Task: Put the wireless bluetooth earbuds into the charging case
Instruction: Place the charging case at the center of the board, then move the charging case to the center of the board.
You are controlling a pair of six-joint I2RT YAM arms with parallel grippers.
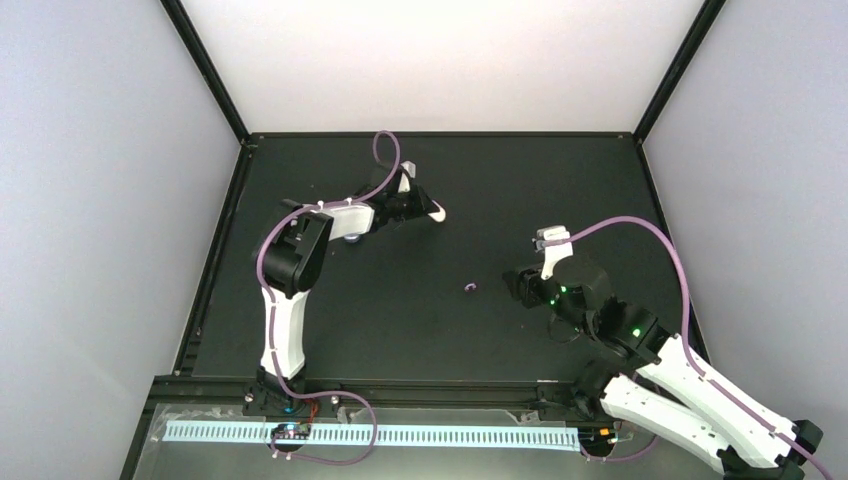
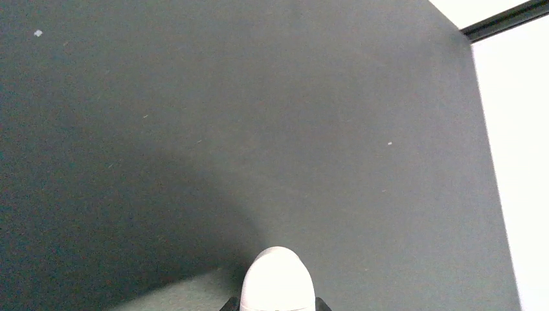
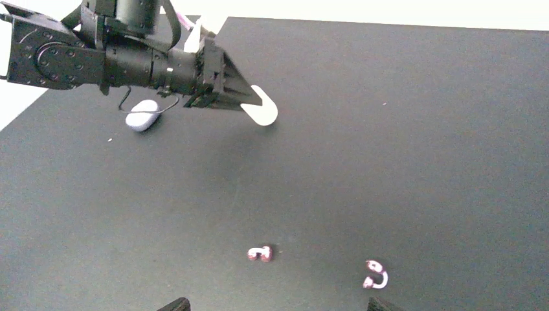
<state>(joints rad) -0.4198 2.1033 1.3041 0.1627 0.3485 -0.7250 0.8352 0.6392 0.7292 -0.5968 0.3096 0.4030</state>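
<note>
- The right gripper (image 3: 278,304) stands with its jaws wide apart and nothing between them. It hangs low over the middle of the black table (image 1: 560,180), a little right of centre.
- Two of the wireless bluetooth earbuds lie loose on the table just beyond its fingertips: a purple earbud (image 3: 261,254) and a paler earbud (image 3: 375,275) to its right. They are near each other but not touching. No other buds show.
- The left gripper (image 2: 277,285) is closed on a white rounded object. It points out over bare table at the far centre.
- The charging case (image 3: 142,115), a pale oval, lies on the far left under the left arm, well apart from both buds. I cannot tell whether its lid is up.
- Risk: the buds are tiny and lie flat, so a slightly misplaced closing finger could flick one away instead of pinching it.
- Risk: jaws this wide might sweep the neighbouring bud as they close on the first.
- Risk: a curled bud may twist in the grip and then fail to seat in its pocket.
- Risk: carrying a bud to the case brings the right arm close to the left arm, which overhangs the case, so they could collide.
</note>
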